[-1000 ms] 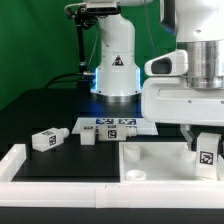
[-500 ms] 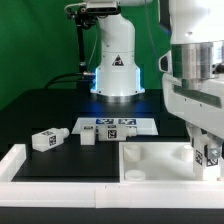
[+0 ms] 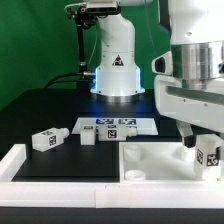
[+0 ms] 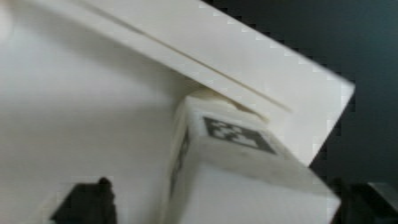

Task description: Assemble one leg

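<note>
Exterior view: four tagged legs are showing. One leg (image 3: pixel 44 139) is lying on the bench (image 3: pixel 40 110), two more legs are lying near it, and the fourth leg (image 3: pixel 207 153) is standing upright over the white panel (image 3: pixel 160 158) at the exterior view's right. The tool (image 3: pixel 204 146) is reaching down around it. One marker board (image 3: pixel 112 125) is lying behind.

Wrist view: one leg (image 4: pixel 228 160) is sitting between two dark fingertips (image 4: pixel 82 200), against the panel (image 4: pixel 89 90). Whether the pads are gripping it, I cannot tell.

Exterior view faces the table (image 3: pixel 40 110) low, near; wrist view close on the leg (image 4: pixel 240 160), shared
</note>
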`<state>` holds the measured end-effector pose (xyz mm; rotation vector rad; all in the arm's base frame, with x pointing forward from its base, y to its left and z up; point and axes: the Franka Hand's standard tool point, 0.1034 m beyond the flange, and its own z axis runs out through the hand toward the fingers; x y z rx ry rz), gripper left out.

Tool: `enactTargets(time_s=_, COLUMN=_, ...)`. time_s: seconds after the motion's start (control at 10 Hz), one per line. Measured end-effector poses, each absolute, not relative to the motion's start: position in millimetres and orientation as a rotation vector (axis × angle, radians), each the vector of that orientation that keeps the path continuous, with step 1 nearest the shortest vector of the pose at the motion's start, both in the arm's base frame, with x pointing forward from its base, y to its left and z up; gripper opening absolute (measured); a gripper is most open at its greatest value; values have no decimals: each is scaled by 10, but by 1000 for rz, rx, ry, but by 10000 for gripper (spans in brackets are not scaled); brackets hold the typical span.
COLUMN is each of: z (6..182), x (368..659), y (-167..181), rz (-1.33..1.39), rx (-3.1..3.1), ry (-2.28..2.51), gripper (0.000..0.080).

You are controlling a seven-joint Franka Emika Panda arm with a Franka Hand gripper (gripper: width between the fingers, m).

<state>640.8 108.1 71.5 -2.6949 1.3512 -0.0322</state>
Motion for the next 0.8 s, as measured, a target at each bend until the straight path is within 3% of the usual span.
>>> enactTargets(time_s=0.4, z=722, x=6376, y=1084, rz=-122, rx=-2853, ry=965, gripper=648)
enactTargets(time_s=0.7, z=696, x=6362, y=1168, rz=-171, rx=-3102, ry=121, gripper=648)
enactTargets(time_s=0.8, z=681, x=6362, y=1185, rz=-159, rx=-3111, ry=53, gripper=648)
